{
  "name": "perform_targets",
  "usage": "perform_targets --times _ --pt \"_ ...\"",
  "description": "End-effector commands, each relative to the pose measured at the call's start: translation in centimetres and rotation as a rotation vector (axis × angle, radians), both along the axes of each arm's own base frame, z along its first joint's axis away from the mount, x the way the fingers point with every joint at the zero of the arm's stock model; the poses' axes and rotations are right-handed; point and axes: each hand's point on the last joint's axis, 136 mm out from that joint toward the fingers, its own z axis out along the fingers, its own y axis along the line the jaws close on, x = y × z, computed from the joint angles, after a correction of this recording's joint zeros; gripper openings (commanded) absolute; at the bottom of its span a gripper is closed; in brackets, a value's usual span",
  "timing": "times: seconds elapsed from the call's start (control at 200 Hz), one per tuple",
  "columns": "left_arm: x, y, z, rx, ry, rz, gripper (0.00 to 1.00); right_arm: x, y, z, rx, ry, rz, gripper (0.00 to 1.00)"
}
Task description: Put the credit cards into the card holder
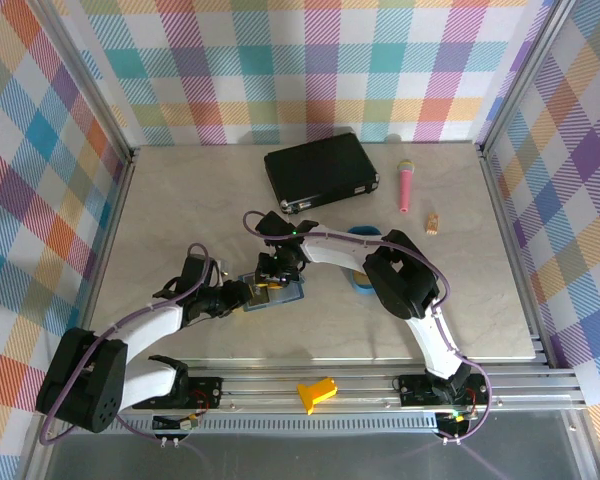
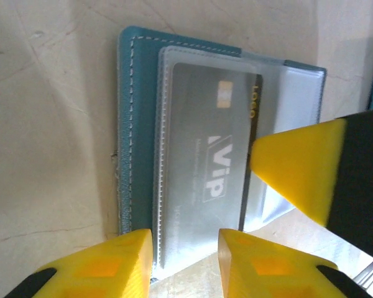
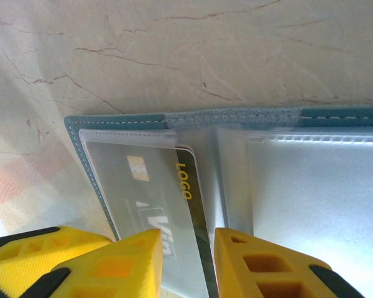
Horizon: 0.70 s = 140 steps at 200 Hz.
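The teal-blue card holder (image 1: 285, 293) lies open on the table, its clear pale pockets facing up (image 2: 137, 124) (image 3: 236, 118). A dark credit card (image 2: 211, 155) with "VIP" and gold "LOGO" lettering sits mostly inside the left pocket. A dark strip of the card (image 3: 196, 205) sticks out toward the fold. My left gripper (image 2: 185, 264) is open and low over the pocket's near edge (image 1: 244, 297). My right gripper (image 3: 188, 257) is open with a narrow gap, hovering over the card's exposed strip (image 1: 276, 274). One of the right gripper's fingers (image 2: 304, 167) hangs over the card holder.
A large black case (image 1: 320, 170) lies at the back. A pink stick (image 1: 405, 185) and a small tan piece (image 1: 433, 222) lie to the right. A blue oval tray (image 1: 361, 283) sits partly under the right arm. A yellow part (image 1: 317, 392) rests on the front rail.
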Motion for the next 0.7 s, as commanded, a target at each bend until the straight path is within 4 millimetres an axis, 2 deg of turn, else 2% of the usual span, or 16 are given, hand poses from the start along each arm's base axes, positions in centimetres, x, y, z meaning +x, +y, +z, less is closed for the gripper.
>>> perform_targets --times 0.0,0.155,0.355,0.525,0.695 --pt "-0.3 0.8 0.2 0.016 0.002 0.024 0.34 -0.5 -0.6 0.4 -0.029 -0.032 0.031 0.3" --pt "-0.4 0.8 0.5 0.018 0.005 0.021 0.34 0.2 -1.3 3.0 -0.044 -0.119 0.065 0.35" --pt "-0.2 -0.3 1.6 -0.032 -0.033 -0.026 0.37 0.6 -3.7 5.5 -0.106 -0.248 0.139 0.46" --pt "0.0 -0.5 2.3 -0.03 -0.061 -0.045 0.42 0.9 -5.4 5.7 -0.181 -0.305 0.216 0.51" --pt "0.3 -0.4 2.6 -0.017 -0.071 -0.041 0.47 0.8 -4.5 5.0 -0.16 -0.278 0.243 0.51"
